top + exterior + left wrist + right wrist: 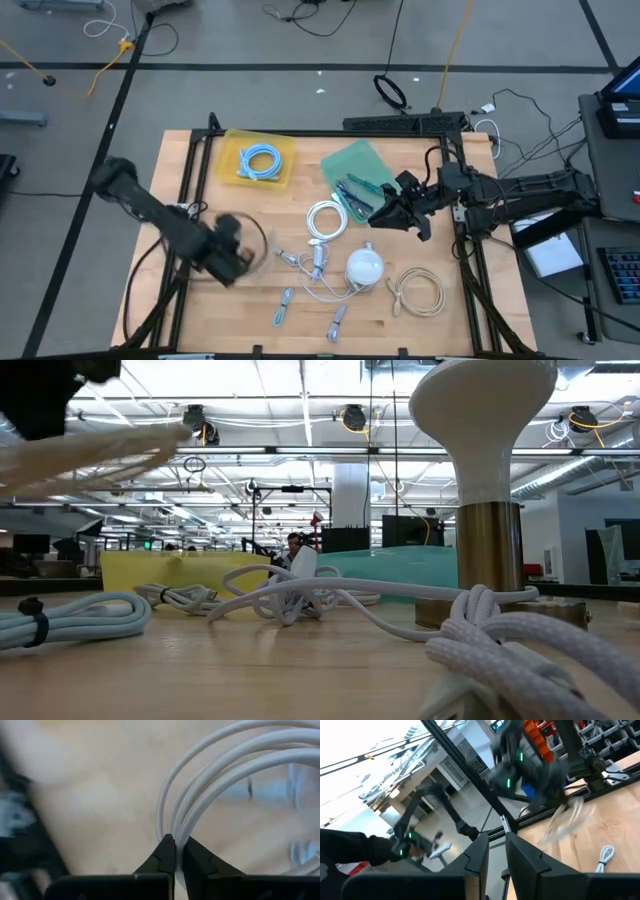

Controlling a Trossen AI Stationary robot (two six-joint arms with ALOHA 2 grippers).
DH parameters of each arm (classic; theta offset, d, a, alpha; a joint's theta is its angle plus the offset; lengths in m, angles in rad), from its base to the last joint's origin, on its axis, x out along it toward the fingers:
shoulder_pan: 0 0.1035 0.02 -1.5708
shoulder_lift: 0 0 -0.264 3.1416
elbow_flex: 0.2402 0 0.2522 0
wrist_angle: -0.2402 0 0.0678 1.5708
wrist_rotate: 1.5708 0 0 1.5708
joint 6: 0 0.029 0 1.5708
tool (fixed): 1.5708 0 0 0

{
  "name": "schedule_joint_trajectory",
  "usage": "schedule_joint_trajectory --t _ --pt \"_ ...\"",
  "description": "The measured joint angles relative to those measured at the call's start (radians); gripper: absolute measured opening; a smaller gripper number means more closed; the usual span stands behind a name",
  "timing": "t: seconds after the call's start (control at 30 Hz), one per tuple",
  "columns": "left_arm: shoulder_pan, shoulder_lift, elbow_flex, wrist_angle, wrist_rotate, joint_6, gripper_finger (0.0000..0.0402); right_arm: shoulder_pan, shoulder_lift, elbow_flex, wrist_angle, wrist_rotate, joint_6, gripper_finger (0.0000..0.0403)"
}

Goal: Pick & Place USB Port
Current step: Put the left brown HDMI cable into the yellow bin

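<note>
My left gripper [240,255] is at the table's left, shut on a coil of white cable [225,775], which shows blurred in the high view [258,240] and at the low view's upper left [90,455]. My right gripper [385,215] hovers part open and empty by the near right corner of the green tray [352,160]; its own wrist view [495,852] looks across at the left arm. A yellow tray [285,175] at the far left holds a pale blue coiled cable [260,160]. My left gripper pinches several strands of the white coil together at one side of the loop [182,827], between its two fingers. The strands run out past the fingertips and curve away. In the low view the coil [90,455] sits above the table.
A white coil [325,220], a white round-topped object on a brass base [365,267], a cream braided cable [418,292] and small cables [283,305] [335,320] lie on the table's middle and near part. Black frame rails run along both sides.
</note>
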Motion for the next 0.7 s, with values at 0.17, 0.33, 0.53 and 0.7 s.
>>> schedule_joint_trajectory --t 0.17,0.33,0.53,0.7 --pt "0.113 -0.147 0.056 -0.179 -0.224 -0.153 0.0010 0.034 0.000 0.000 -0.003 0.050 -0.020 0.0061" --pt "0.376 -0.182 0.052 -0.113 -0.318 -0.063 0.0010 0.071 0.002 -0.005 0.003 0.105 -0.046 0.0061" --pt "0.704 -0.137 0.053 0.159 -0.253 0.247 0.0010 0.108 0.002 -0.044 0.008 0.159 -0.027 0.0061" --pt "0.931 -0.058 0.053 0.322 -0.134 0.435 0.0010 0.146 0.002 -0.092 0.105 0.184 0.020 0.0061"
